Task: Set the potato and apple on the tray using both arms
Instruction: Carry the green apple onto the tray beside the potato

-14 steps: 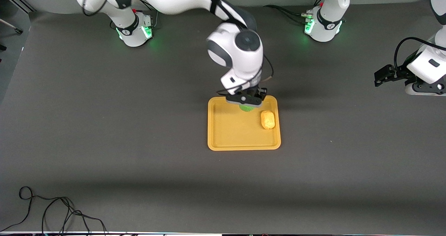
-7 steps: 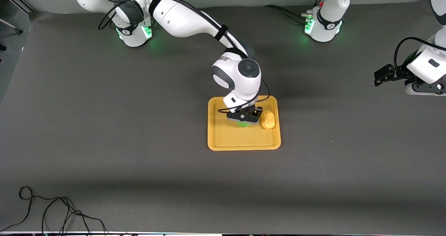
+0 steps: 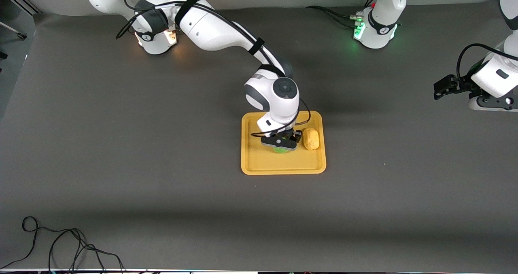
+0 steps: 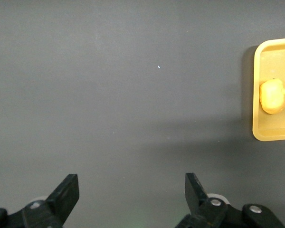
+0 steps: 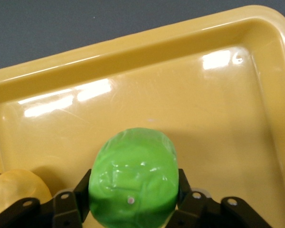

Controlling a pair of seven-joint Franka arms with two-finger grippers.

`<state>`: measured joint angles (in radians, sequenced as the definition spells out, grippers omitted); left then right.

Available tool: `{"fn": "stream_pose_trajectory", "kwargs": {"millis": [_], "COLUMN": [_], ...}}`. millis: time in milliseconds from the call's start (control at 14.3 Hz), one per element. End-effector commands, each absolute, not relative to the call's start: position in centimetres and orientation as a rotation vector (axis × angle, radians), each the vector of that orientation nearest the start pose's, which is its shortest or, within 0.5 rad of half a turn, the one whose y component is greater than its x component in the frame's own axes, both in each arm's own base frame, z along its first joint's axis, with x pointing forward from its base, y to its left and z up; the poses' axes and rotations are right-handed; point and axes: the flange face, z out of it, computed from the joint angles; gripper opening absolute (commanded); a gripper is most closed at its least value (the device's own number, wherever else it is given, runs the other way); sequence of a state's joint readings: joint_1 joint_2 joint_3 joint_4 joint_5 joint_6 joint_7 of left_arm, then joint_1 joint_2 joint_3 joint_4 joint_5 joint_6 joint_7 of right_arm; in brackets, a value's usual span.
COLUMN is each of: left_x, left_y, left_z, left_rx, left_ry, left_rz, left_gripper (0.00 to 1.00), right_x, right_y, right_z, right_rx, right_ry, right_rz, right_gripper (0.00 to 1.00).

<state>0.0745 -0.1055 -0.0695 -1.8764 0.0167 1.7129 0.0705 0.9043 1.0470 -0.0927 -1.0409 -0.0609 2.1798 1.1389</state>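
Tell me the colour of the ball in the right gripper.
Bright green: the small round bumpy apple, seen best in the right wrist view.

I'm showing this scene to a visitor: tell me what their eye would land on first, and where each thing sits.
First the right gripper, low over the yellow-orange tray in the middle of the table, opening around the bright green apple. Next the potato, lying in the tray beside the apple, toward the left arm's end. The left gripper waits open over bare table at that end, away from the tray.
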Motion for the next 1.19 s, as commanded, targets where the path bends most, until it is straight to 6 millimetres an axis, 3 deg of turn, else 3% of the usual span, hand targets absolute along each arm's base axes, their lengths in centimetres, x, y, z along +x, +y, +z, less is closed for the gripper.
{"fn": "stream_pose_trajectory", "kwargs": {"millis": [0,350,559,839,1119], "left_x": [51.8,51.8,51.9,52.6,52.8], "left_y": [0.2,0.3,0.4,0.5,0.3], "left_z": [55.1,55.2,55.5,56.9,56.8], "left_rx": [-3.125,-3.125,-3.128,-3.148,-3.138], "left_ry": [0.128,0.157,0.151,0.138,0.152], "left_rz": [0.119,0.124,0.102,0.024,0.056], "left_gripper": [0.99,1.0,1.0,1.0,1.0], "right_x": [53.0,51.9,51.8,53.3,53.8], "right_y": [58.9,57.3,53.4,40.6,25.0], "right_z": [24.6,38.0,46.6,54.5,58.8], "right_rx": [-3.104,-3.125,-3.15,-3.182,-3.153], "right_ry": [0.405,0.445,0.436,0.236,0.096], "right_rz": [-0.276,-0.226,-0.195,-0.06,-0.006], "right_gripper": [1.0,1.0,1.0,1.0,1.0]}}
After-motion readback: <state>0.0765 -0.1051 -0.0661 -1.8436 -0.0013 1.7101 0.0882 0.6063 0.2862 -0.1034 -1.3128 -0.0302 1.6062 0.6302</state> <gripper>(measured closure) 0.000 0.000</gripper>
